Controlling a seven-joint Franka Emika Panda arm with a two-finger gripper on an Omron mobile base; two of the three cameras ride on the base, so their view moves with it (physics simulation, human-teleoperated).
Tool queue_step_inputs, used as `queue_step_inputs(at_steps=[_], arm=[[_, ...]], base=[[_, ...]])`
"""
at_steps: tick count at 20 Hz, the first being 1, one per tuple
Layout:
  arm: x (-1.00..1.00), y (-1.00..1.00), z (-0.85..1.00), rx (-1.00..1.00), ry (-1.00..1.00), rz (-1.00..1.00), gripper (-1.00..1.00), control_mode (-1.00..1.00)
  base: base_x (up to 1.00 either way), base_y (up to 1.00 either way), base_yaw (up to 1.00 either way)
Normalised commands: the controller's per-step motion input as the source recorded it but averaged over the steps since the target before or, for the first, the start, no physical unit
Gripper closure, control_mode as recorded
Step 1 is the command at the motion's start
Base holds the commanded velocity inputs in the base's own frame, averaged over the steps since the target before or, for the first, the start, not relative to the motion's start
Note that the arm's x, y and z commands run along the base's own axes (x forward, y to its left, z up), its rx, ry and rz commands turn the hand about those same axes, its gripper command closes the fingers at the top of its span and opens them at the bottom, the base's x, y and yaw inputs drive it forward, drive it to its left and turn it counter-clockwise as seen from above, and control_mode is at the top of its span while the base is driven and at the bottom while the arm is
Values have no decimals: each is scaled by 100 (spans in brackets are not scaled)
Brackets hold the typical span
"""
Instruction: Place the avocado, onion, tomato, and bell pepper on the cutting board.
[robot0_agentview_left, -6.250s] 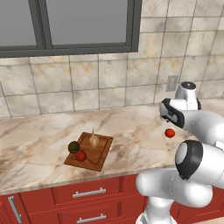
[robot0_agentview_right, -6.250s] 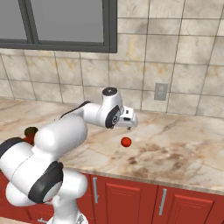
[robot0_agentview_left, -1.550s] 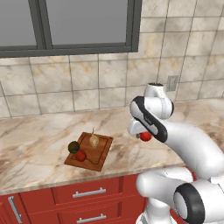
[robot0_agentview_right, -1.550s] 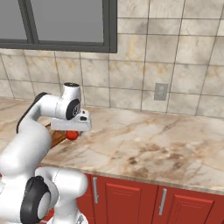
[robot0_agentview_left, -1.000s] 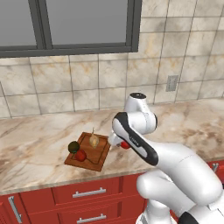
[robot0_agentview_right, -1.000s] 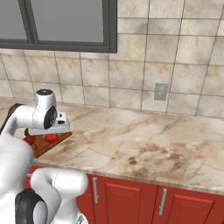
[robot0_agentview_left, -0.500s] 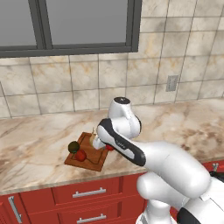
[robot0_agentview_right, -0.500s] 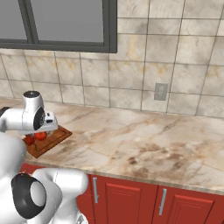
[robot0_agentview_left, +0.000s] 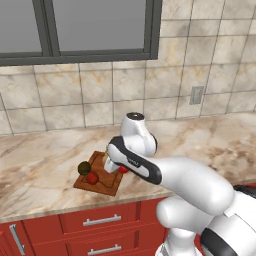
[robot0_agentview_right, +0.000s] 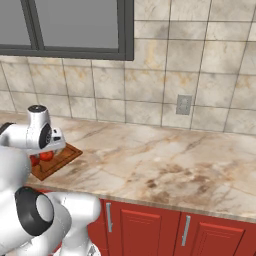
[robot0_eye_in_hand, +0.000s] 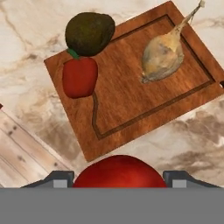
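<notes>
Seen in the hand view: cutting board (robot0_eye_in_hand: 131, 100), reddish-brown with a groove near its rim, lying across the middle and upper part of the frame on the marbled desk (robot0_eye_in_hand: 183, 135). On its upper left corner, avocado (robot0_eye_in_hand: 89, 33), dark olive, overhanging the board's edge a little. Just below it and touching, bell pepper (robot0_eye_in_hand: 79, 76), red with a green stem stub, at the board's left edge. In the upper right of the board, onion (robot0_eye_in_hand: 164, 59), pale tan, lying tilted with its thin stalk pointing toward the frame's top right corner, well apart from the other two.

At the bottom centre of the same view, tomato (robot0_eye_in_hand: 119, 173), red and round, sitting between the two dark finger tips of the claw (robot0_eye_in_hand: 119, 178); clasped around it, fingers on either side, above the desk just off the board's lower edge.

In the left base view: board (robot0_agentview_left: 106, 181) at lower left of centre near the desk's front edge, avocado (robot0_agentview_left: 84, 167) and pepper (robot0_agentview_left: 92, 177) on its left side, claw (robot0_agentview_left: 116, 167) low over the board's right part with a bit of red showing at it. In the right base view: board (robot0_agentview_right: 55, 162) at far left, partly hidden behind the white arm, red tomato (robot0_agentview_right: 46, 155) under the hand.
</notes>
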Motion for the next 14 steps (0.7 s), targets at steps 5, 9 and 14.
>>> queue_step_inputs(at_steps=[5,9,14], arm=[[33,10,-23,0,0,8,100,-100],[31,14,-19,0,0,7,100,-100],[17,10,-16,0,0,6,100,-100]], base=[[0,0,0],[0,0,0],[0,0,0]])
